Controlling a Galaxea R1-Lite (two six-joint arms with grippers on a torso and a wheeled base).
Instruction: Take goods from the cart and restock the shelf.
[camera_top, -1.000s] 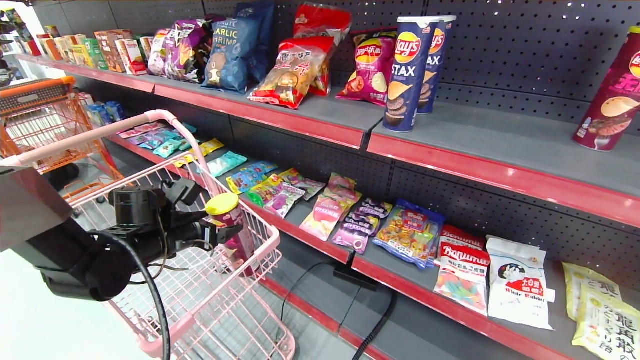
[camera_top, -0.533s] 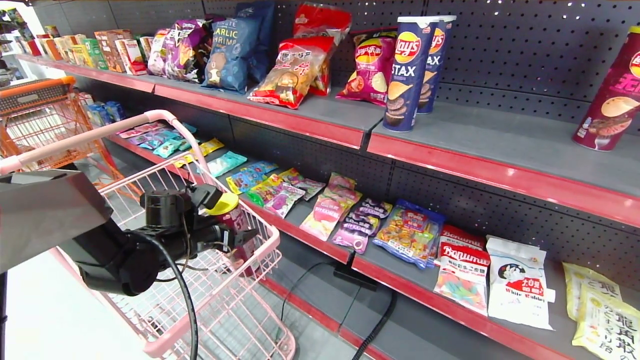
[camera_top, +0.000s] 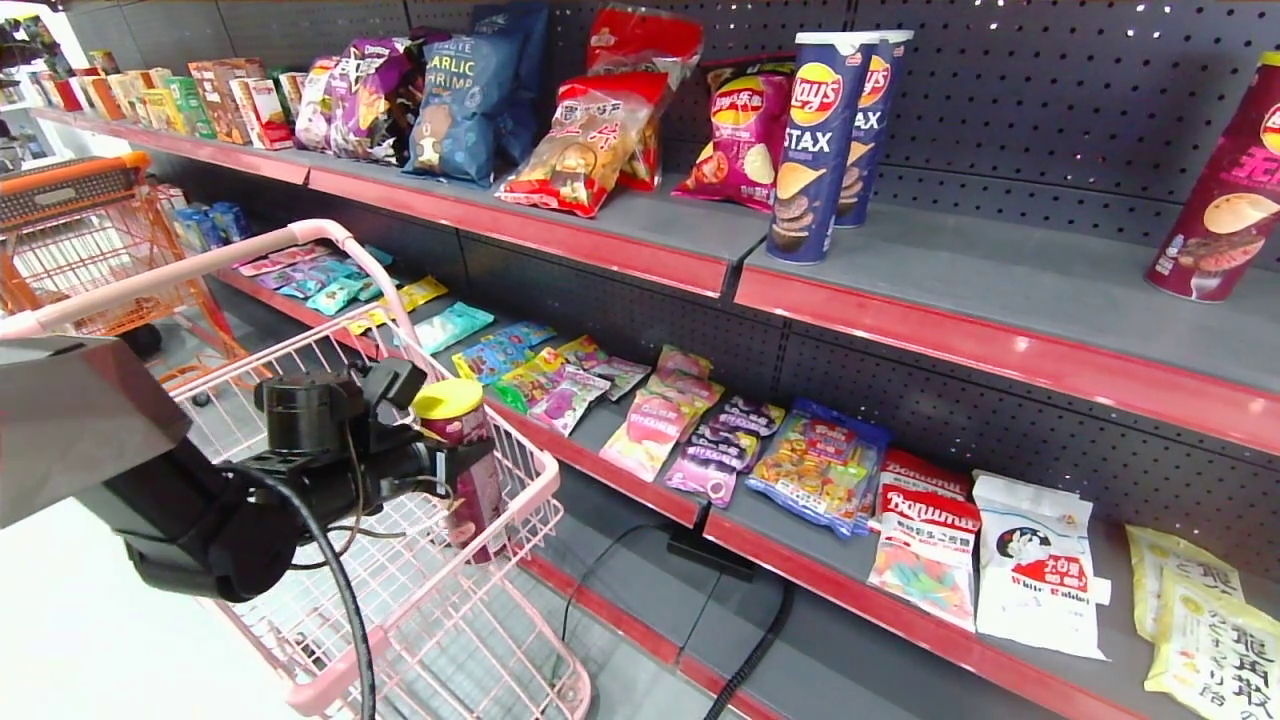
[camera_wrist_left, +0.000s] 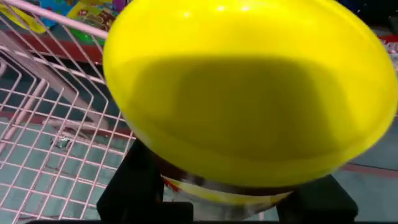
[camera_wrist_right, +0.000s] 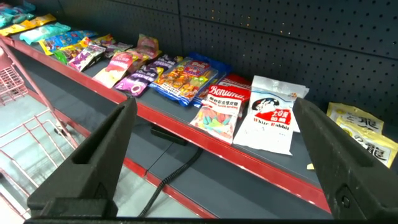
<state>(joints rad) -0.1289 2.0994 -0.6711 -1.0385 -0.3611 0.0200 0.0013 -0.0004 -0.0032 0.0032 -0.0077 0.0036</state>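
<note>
The left tool (camera_top: 458, 462), clamped on the yellow-lidded chip canister (camera_top: 447, 402), should raise it upright, clear of the rim of the pink cart (camera_top: 545, 478), before swinging toward the upper shelf (camera_top: 950, 270).

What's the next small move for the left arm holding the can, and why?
Probably lift the can straight up. The left gripper is shut on it just under the yellow lid, but its lower body sits inside the cart, below the rim, so swinging toward the shelf now would likely catch the wire.
</note>
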